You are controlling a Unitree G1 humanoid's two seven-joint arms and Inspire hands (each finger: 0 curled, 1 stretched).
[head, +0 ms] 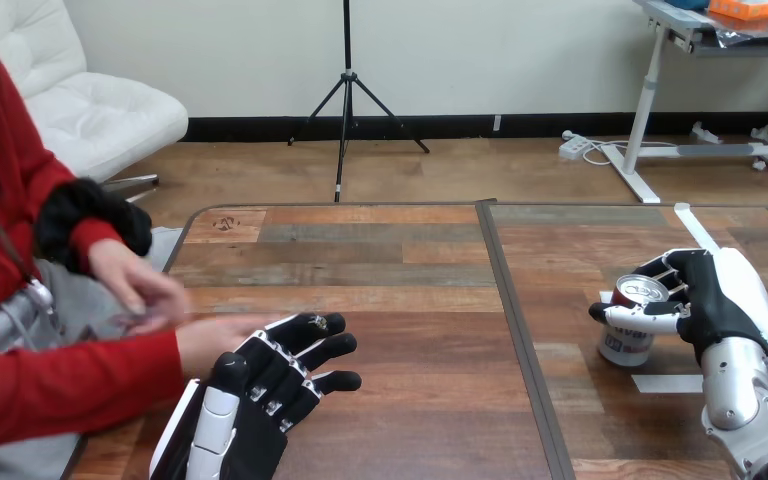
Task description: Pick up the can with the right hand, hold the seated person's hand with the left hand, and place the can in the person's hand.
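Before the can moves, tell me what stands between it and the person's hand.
Nothing stands on the table between the can, gripped by the right hand, and the person's outstretched hand. The left hand, fingers bent, partly covers that hand.

At right on table [410, 330], can [628, 345]

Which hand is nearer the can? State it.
Right. The right hand is curled round the can; the left hand lies far off, across the table.
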